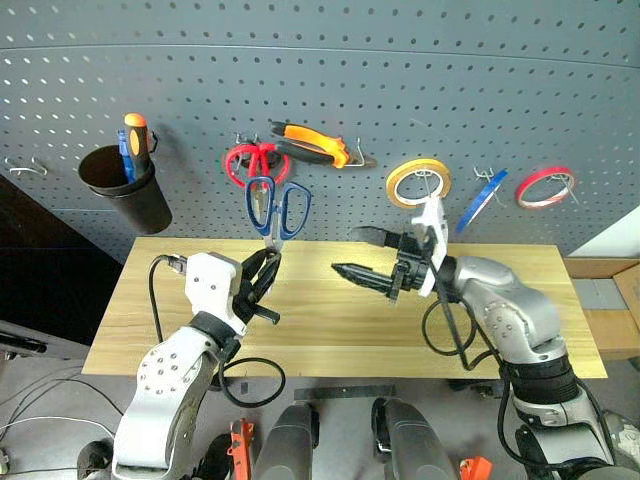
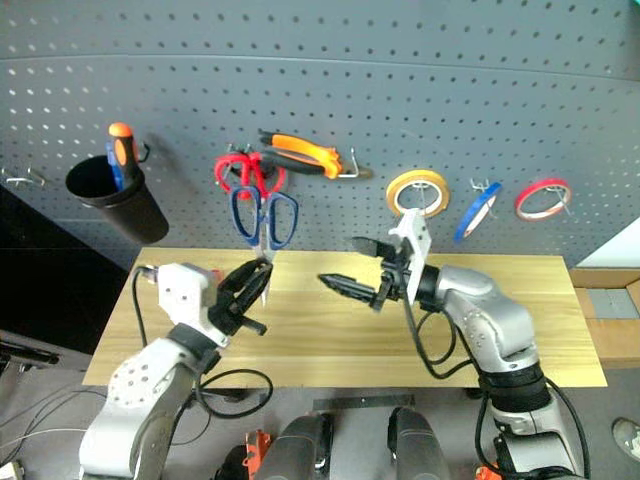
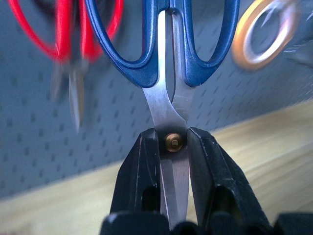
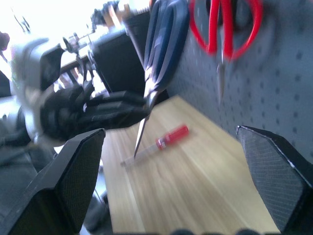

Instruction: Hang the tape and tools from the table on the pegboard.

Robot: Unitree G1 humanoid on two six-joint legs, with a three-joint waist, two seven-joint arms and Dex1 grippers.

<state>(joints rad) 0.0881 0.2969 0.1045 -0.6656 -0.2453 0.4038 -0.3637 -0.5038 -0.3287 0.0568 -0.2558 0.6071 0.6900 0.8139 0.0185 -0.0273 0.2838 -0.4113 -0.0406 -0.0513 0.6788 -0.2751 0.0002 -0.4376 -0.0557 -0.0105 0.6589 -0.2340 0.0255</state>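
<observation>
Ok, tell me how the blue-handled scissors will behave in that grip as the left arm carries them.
The left gripper clamps the blue-handled scissors at the pivot, on smooth metal blades, so they could slip or swivel. The handles stand above the grip, probably making them top-heavy and apt to tilt. They look stiff, and the blades look shut, so they should not flop.

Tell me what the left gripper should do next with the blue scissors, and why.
Probably lift the blue scissors a little more and ease them toward the pegboard so a handle loop can catch a free hook. The left gripper is shut on the blades at the pivot, handles up, already off the table and close to the board beside the red scissors.
</observation>
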